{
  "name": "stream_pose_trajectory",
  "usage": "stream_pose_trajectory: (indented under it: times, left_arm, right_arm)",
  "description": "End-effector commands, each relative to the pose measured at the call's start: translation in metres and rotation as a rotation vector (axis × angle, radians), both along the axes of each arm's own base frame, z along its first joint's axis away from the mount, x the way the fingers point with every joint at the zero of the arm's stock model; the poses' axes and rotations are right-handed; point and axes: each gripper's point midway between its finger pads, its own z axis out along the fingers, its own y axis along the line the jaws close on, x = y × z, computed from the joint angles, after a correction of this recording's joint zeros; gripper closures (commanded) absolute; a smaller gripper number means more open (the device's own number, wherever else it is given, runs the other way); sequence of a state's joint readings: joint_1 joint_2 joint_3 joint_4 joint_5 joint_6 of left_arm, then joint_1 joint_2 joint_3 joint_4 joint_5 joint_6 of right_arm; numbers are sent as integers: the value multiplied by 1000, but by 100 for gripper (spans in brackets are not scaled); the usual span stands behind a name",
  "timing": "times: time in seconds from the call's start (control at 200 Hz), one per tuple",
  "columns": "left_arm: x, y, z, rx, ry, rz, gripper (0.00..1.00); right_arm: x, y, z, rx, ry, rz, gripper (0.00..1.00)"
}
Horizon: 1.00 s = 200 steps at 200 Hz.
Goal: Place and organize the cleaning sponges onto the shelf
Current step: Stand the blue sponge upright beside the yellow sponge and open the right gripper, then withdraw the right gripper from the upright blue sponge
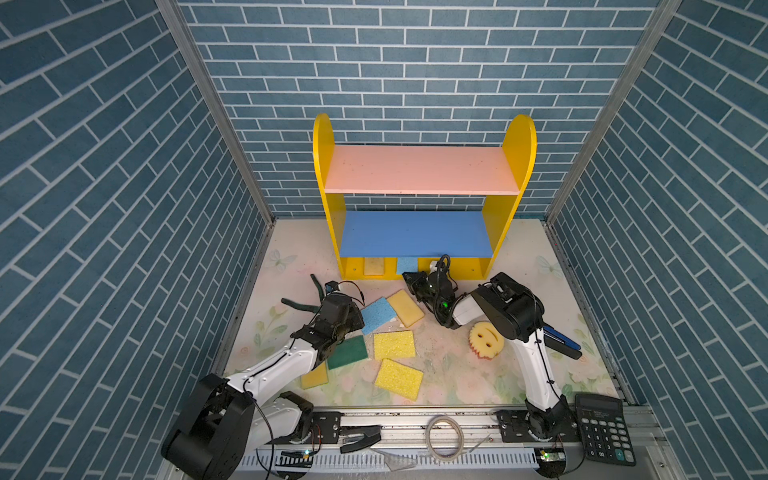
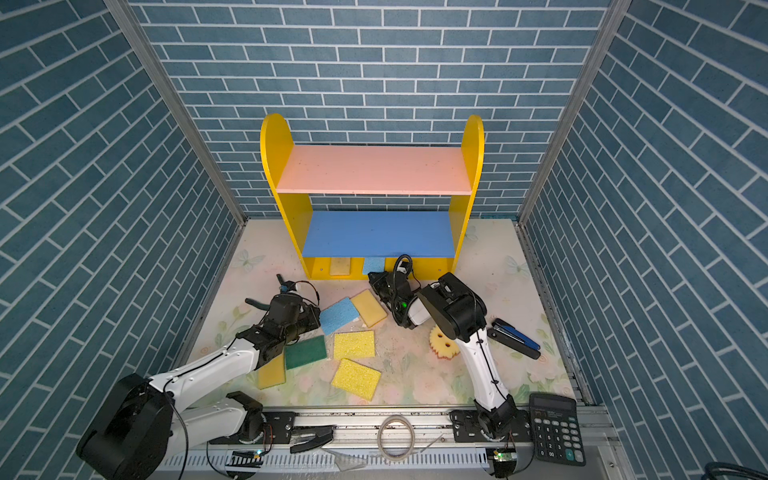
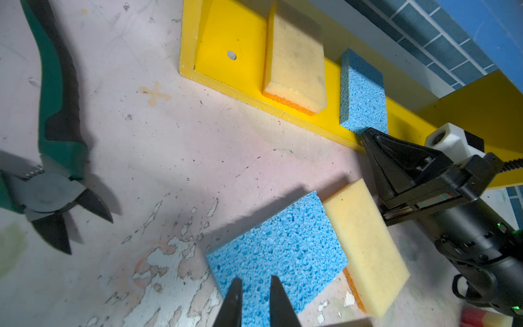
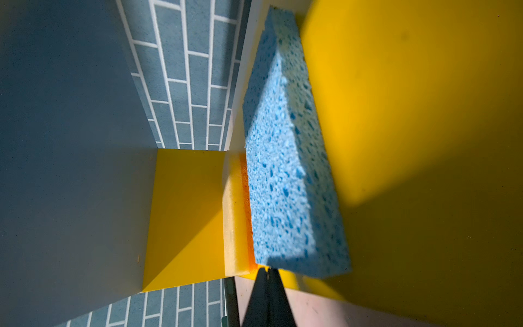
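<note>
On shelf (image 1: 469,268) base, far centre: tan sponge (image 1: 374,266) beside blue sponge (image 1: 406,264). Right gripper (image 4: 267,273) clenched empty, tips against its near edge. Left gripper (image 3: 256,291) narrowly parted over loose blue sponge (image 3: 283,249).

The blue board (image 1: 415,233) hides most of the tan sponge (image 1: 374,266) and light blue sponge (image 1: 406,264); at 7 o'clock the left arm (image 1: 282,365) partly covers a yellow sponge (image 1: 314,377).

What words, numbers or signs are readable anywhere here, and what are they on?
Calculator: small print under its display, too small to read.
Calculator keys: figures too small and blurred to quote.
Nowhere else does any writing show.
</note>
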State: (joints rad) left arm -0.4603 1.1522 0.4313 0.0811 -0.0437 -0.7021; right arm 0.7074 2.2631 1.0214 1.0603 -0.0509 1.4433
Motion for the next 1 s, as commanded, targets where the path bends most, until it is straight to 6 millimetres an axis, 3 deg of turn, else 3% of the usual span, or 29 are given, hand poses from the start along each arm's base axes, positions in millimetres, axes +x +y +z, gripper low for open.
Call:
stream_pose_trajectory:
  times: [0.0, 0.61, 0.635, 0.815, 0.995]
  left_arm:
    - [-2, 4, -9, 21, 17, 4, 80]
    - [3, -3, -6, 6, 3, -20, 73]
    - [4, -3, -5, 8, 0, -23, 72]
    - [8, -6, -1, 10, -7, -37, 71]
    - [7, -7, -1, 3, -5, -39, 71]
  right_arm:
    - [-41, -45, -119, -287, 251, -18, 100]
    - [-76, -96, -103, -292, 259, -88, 100]
    - [-74, -94, -91, -276, 238, -90, 100]
    - [-74, -100, -78, -307, 211, -92, 100]
    - [-59, -86, -63, -322, 165, -55, 100]
